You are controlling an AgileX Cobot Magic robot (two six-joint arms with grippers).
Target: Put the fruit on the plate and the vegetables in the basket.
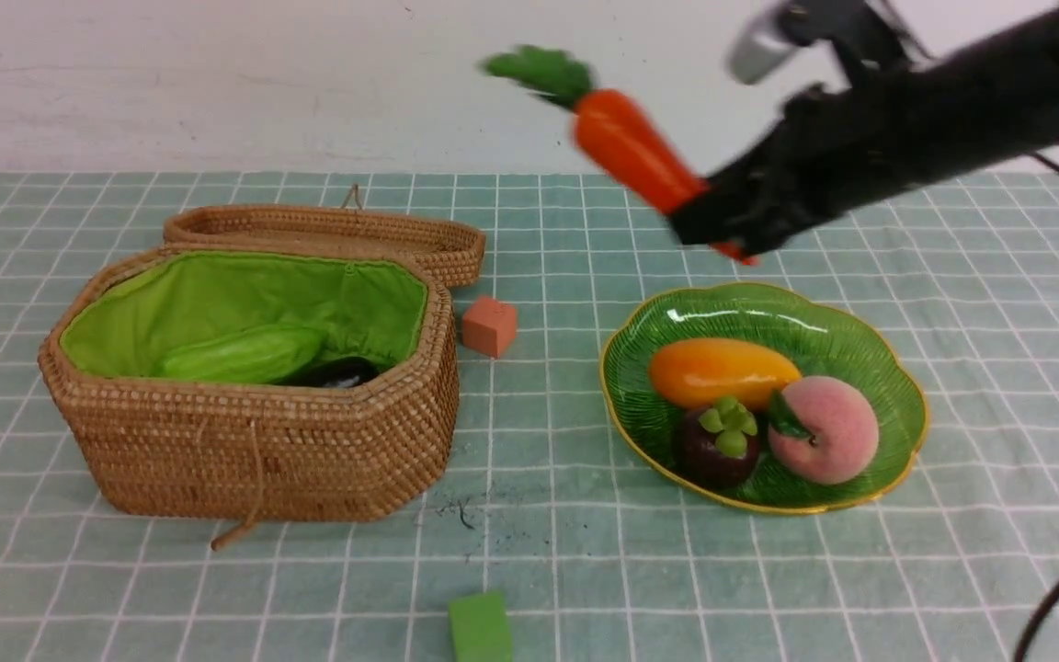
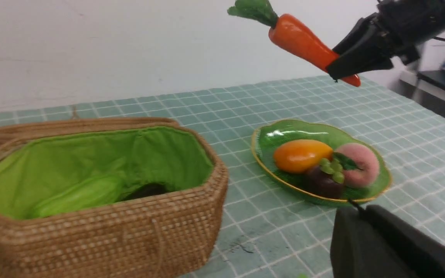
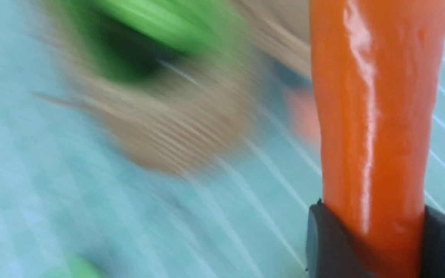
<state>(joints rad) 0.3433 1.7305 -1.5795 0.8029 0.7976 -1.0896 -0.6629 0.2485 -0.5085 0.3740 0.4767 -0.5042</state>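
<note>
A: What's lying around the tan woven wicker basket (image 1: 254,441) with the bright green lining?

B: You've got a small orange-red cube (image 1: 490,325) on the teal checked cloth (image 1: 548,515), just beside the basket's far right corner, between basket and dish. A small green cube (image 1: 480,627) sits on the near side of the basket, off its right end, well apart. Neither one is in your path; the air over the basket is open.

A: Contents?

B: Lid (image 1: 336,232) is flopped open behind the basket. Inside you have the glossy light green oblong gourd (image 1: 243,355) lying along the basket's length, and a dark purple eggplant (image 1: 338,372) mostly hidden beside it. To the right of the basket stands the translucent green ribbed glass plate (image 1: 888,368) with gold rim: glossy orange-yellow mango (image 1: 721,371), dark purple mangosteen (image 1: 719,445) with green cap, fuzzy pink peach (image 1: 825,428), all three touching.

A: And the carrot?

B: Your right gripper (image 1: 723,230) is clenched on the pointed orange carrot (image 1: 631,152) near its tip end, high in the air, right of the basket and over the plate's far edge. Long axis is tilted: green leafy top up and toward the basket, point down past the black fingers (image 3: 323,243). Front view is motion-blurred there.

A: Left side?

B: Your left gripper (image 2: 365,227) is empty and closed, raised on the near side of the basket; only a dark corner shows in the front view.
</note>
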